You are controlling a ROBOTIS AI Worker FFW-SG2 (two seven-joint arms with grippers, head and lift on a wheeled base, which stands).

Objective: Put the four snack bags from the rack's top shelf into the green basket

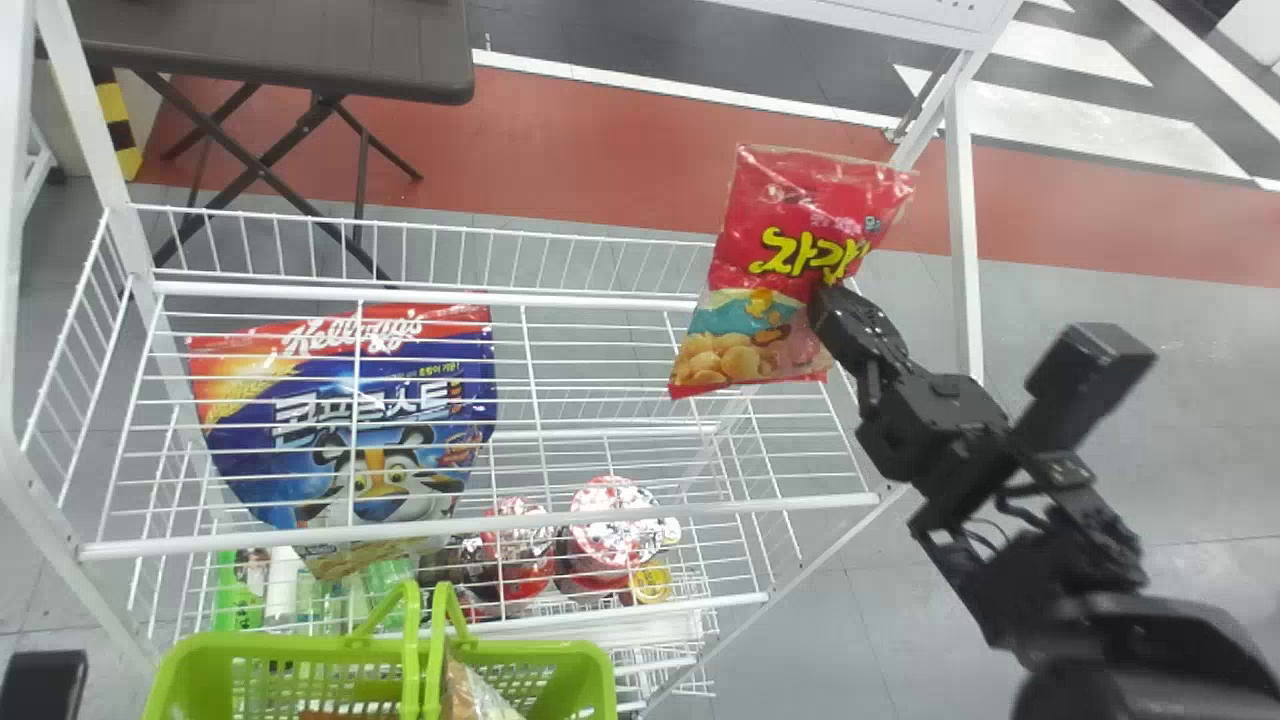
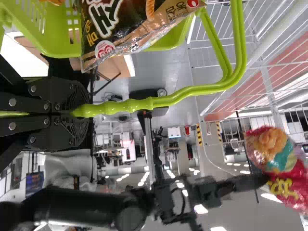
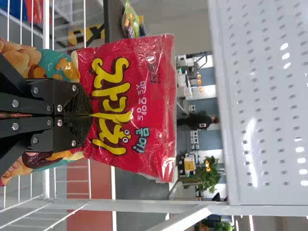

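My right gripper (image 1: 822,300) holds a red snack bag (image 1: 800,215) above the right part of the rack's top shelf (image 1: 600,350). In the right wrist view my right gripper (image 3: 77,115) is shut on the middle of that red bag (image 3: 144,106). The green basket (image 1: 540,660) stands at the bottom, in front of the rack. My left gripper (image 2: 77,113) is shut on the basket's green handle (image 2: 168,100). A brown snack bag (image 2: 130,29) pokes out of the basket. A large blue and red bag (image 1: 370,420) lies on the shelf's left part.
Cup noodles (image 1: 612,525) and green bottles (image 1: 240,590) stand on a lower shelf. White rack posts (image 1: 962,230) rise at the sides, and a perforated upper panel (image 3: 269,96) is near the right gripper. Behind the rack is a dark table (image 1: 270,50).
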